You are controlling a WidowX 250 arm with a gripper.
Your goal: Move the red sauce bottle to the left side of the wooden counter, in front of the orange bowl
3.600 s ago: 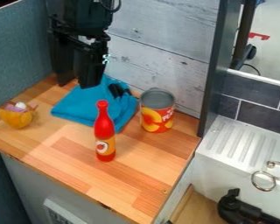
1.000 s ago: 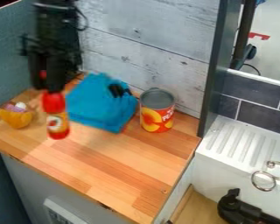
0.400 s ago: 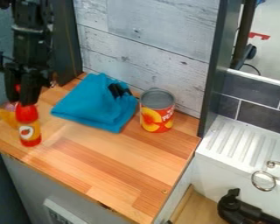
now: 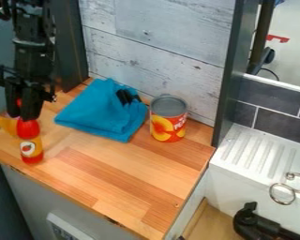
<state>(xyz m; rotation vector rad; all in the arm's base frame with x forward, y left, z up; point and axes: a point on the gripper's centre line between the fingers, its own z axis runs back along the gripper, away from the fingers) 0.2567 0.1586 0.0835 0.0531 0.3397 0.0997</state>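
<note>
At the left of the counter the black gripper point(image 4: 23, 112) hangs down, shut on the upper part of a red bottle point(image 4: 30, 143) with an orange label. The bottle is upright near the counter's left front edge; whether its base touches the wood I cannot tell. Behind it and partly hidden is a yellow-orange object point(image 4: 8, 125). To the right of the gripper lies a folded blue cloth point(image 4: 99, 112) with black tips on its upper right part. A can point(image 4: 168, 123) with a red and yellow label stands upright to the right of the cloth.
The wooden counter point(image 4: 121, 176) has a plank wall point(image 4: 159, 47) behind it and a dark upright post point(image 4: 233, 70) on its right. Past the post are a white ridged sink ledge point(image 4: 259, 154), metal rings point(image 4: 282, 193) and a black faucet-like part point(image 4: 259, 225).
The bottle stood mid-counter in the oldest frame, apart from the gripper. It has since been taken hold of and carried left; most recently it moved slightly down in the view with the gripper.
</note>
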